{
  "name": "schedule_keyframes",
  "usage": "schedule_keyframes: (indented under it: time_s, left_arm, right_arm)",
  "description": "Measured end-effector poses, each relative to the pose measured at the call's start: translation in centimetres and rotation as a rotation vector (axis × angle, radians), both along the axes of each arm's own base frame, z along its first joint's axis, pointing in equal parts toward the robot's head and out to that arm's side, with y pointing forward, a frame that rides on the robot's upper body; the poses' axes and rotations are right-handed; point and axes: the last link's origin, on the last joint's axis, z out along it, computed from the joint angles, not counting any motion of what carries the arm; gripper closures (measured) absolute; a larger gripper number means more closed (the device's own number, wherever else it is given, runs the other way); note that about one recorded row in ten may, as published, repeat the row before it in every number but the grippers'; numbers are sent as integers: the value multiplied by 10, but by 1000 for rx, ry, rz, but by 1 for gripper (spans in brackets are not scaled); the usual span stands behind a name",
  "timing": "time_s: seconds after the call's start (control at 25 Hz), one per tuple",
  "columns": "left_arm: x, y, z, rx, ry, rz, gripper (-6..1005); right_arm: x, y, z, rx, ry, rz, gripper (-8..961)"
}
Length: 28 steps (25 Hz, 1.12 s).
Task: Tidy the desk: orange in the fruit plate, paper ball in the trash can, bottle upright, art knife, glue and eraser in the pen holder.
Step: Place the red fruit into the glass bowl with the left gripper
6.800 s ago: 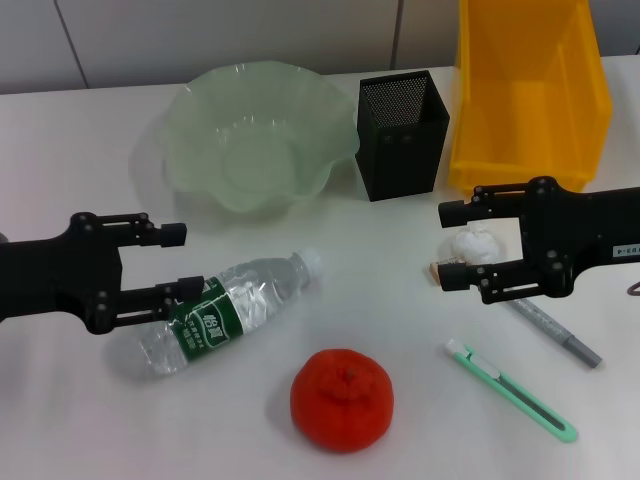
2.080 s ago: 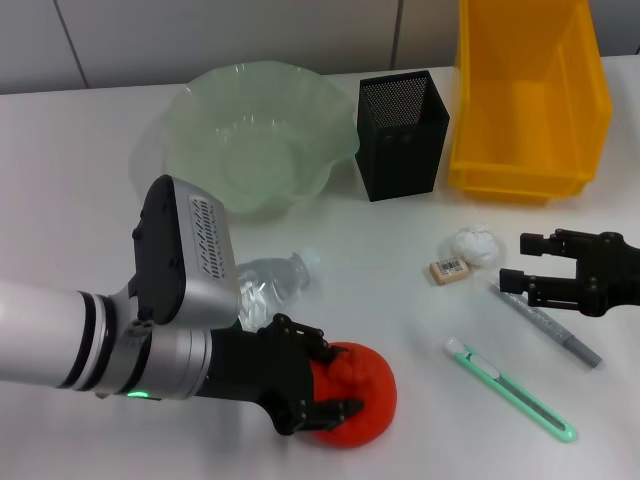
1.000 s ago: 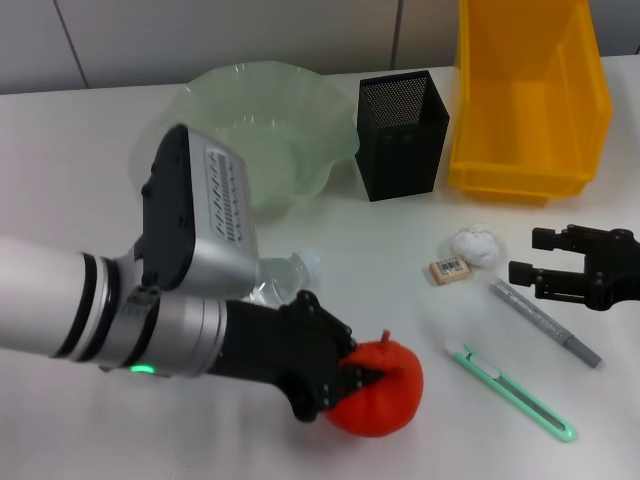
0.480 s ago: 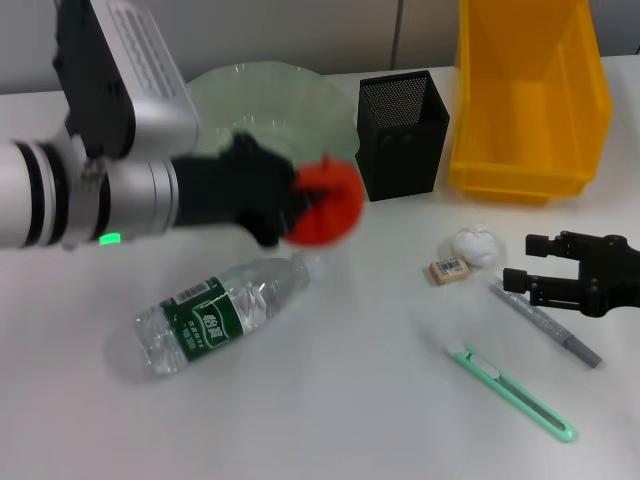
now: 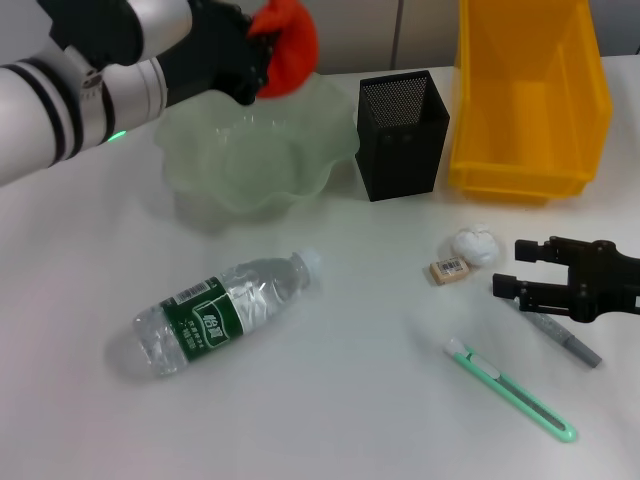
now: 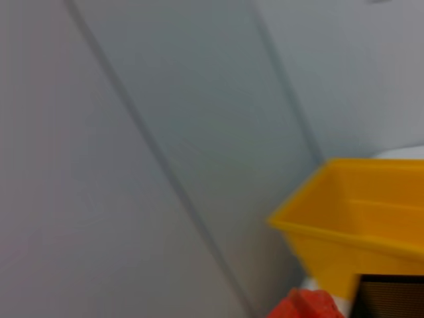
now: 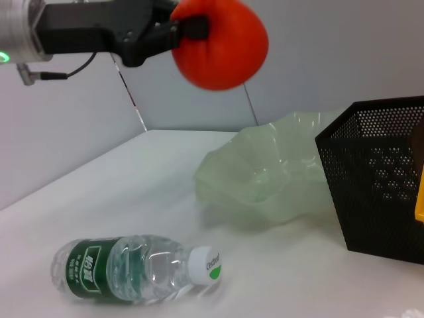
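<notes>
My left gripper [image 5: 262, 45] is shut on the orange [image 5: 288, 42] and holds it high above the far rim of the pale green fruit plate [image 5: 255, 140]; the right wrist view shows the orange [image 7: 220, 43] in those black fingers. A clear bottle [image 5: 222, 310] with a green label lies on its side at the front left. My right gripper [image 5: 528, 270] is open, low over the table by the grey glue pen [image 5: 548, 325]. The paper ball [image 5: 474, 244], the eraser [image 5: 449, 268] and the green art knife [image 5: 510, 389] lie near it. The black mesh pen holder [image 5: 401, 133] stands behind them.
A yellow bin [image 5: 528, 95] stands at the back right beside the pen holder. The white table [image 5: 360, 400] has its wall close behind the plate.
My left gripper has lifted the orange from beside the bottle, carried it up and back, and now holds it above the fruit plate. The right gripper has moved down and sideways.
</notes>
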Motion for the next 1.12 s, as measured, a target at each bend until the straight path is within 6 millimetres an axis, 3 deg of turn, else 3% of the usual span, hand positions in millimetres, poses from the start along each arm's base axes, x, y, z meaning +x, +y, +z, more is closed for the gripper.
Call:
schedule_keyframes:
  time_s: [0.56, 1.12]
  left_arm:
    - [-24, 35, -23, 67, 72, 87, 942]
    - [-37, 33, -30, 84, 120, 94, 941]
  right_arm:
    - [2, -4, -3, 0, 7, 2, 195]
    - [0, -4, -2, 0, 16, 7, 195]
